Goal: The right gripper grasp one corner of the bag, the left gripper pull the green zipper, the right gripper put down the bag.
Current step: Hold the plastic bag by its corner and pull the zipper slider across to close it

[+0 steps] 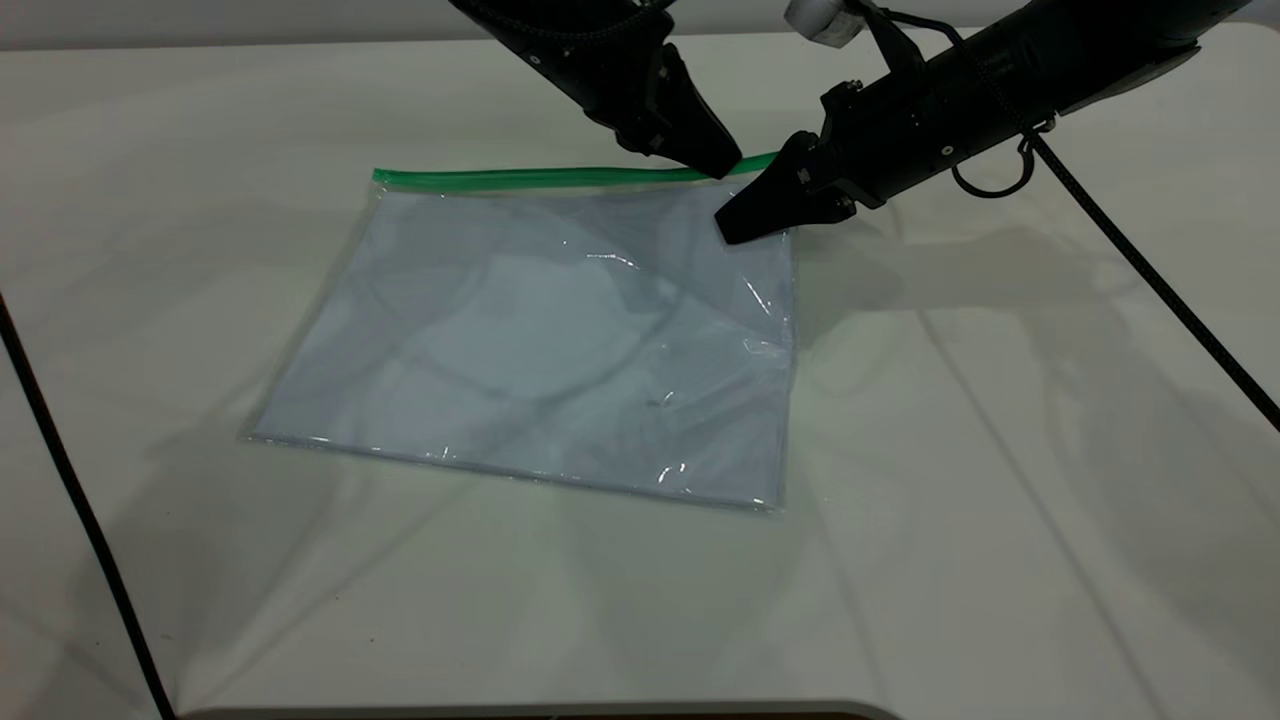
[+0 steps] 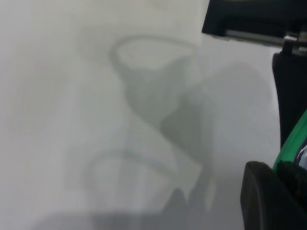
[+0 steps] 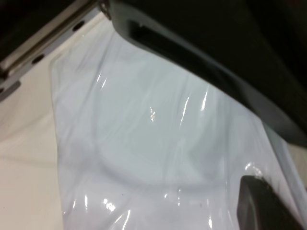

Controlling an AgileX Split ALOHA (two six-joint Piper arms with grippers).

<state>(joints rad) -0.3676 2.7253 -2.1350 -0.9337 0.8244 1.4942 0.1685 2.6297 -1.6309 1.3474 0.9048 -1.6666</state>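
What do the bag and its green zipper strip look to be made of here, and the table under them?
The bag: thin clear glossy plastic film, judging by the sharp glints and creases; pale sheets show through. The green zipper: seemingly smooth, opaque bright-green plastic. The table: a matte white hard surface, perhaps laminate or plastic; it shows soft shadows and no glints.

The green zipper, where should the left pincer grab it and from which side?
At its right end, where the left pincer already sits on the zipper. Come from above and pinch across the thin strip: it lies flat along the bag's far edge.
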